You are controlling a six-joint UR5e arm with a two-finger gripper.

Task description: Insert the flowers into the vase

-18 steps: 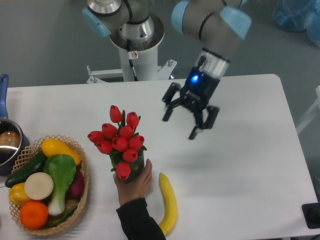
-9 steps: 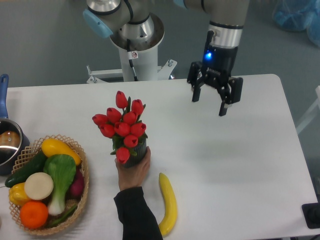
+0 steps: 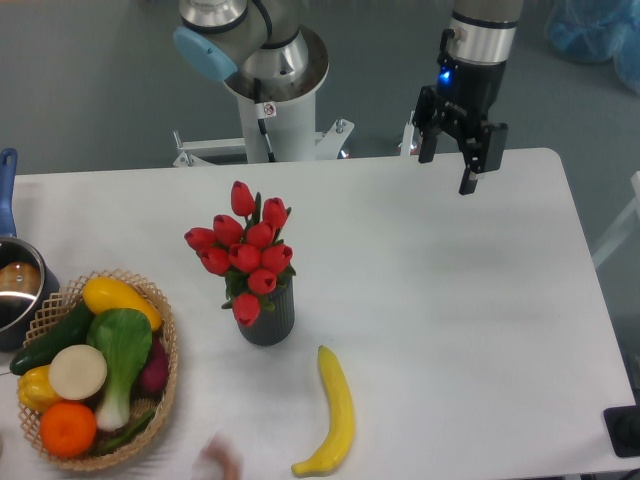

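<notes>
The flowers [image 3: 243,248], red tulips with green leaves, stand upright in the vase [image 3: 267,318], a small dark grey ribbed cylinder left of the table's centre. Their heads spread wider than the vase's mouth, and the stems are hidden inside it. My gripper [image 3: 447,170] hangs open and empty over the table's far edge, well to the right of the vase and above it.
A yellow banana [image 3: 332,412] lies just right of the vase, near the front edge. A woven basket [image 3: 168,345] of vegetables and fruit stands at the left. A pot [image 3: 15,285] sits at the far left edge. A blurred fingertip [image 3: 218,462] shows at the bottom edge.
My gripper has moved back to the right, away from the vase. The hand that held the vase has let go and pulled back toward the bottom edge.
</notes>
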